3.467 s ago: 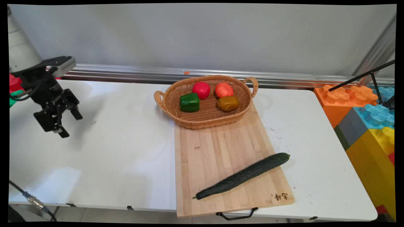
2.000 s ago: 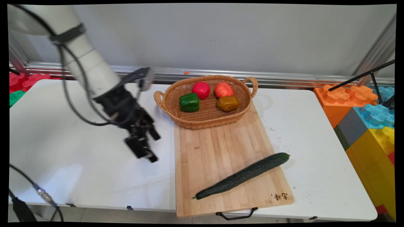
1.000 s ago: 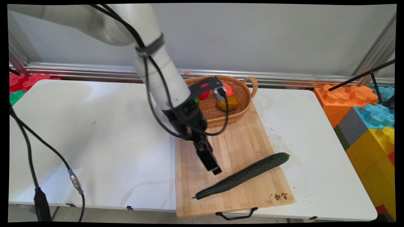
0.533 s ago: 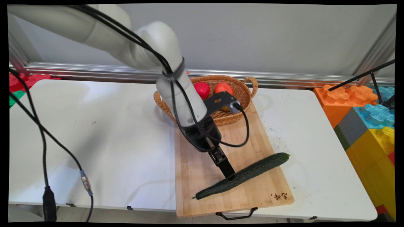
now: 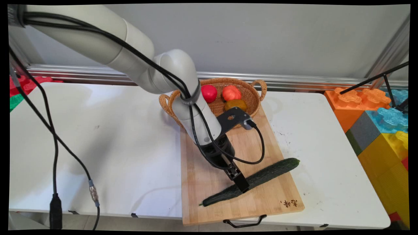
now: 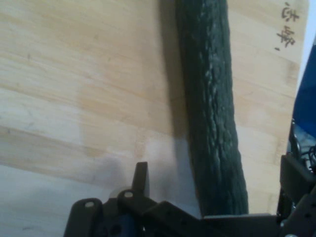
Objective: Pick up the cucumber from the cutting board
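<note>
Gripper (image 5: 242, 186): spread, fingers astride the cucumber (image 5: 261, 178)
Cucumber: slantwise on the board (image 5: 209, 156), across its front half
Basket (image 5: 251, 94): board's far edge

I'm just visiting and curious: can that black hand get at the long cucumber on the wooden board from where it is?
Probably yes. The hand is right down at the cucumber, which lies alone on the cutting board with nothing in between.

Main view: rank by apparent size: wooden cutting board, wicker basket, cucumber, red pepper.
1. Light wooden cutting board
2. Woven wicker basket with handles, partly hidden by the arm
3. Long dark green cucumber: longer than the basket looks wide, but much thinner
4. Small red pepper
</note>
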{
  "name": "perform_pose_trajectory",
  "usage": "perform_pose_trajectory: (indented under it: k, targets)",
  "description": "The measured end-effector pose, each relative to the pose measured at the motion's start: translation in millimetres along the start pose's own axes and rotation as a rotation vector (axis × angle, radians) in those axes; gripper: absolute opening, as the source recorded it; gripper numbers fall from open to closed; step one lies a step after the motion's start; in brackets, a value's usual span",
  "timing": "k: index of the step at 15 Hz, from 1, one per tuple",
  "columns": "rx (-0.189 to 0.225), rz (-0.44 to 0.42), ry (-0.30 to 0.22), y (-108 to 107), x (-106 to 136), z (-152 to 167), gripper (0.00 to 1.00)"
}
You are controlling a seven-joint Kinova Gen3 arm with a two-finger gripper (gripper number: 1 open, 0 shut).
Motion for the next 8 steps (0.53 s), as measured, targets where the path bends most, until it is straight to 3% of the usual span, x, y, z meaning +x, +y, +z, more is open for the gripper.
perform_pose_trajectory:
  k: [7,8]
  targets:
    - [0.019,0.010,0.004,3.3,-4.2,15.2,1.00]
    - [0.020,0.014,0.004,4.2,-5.0,16.5,0.00]
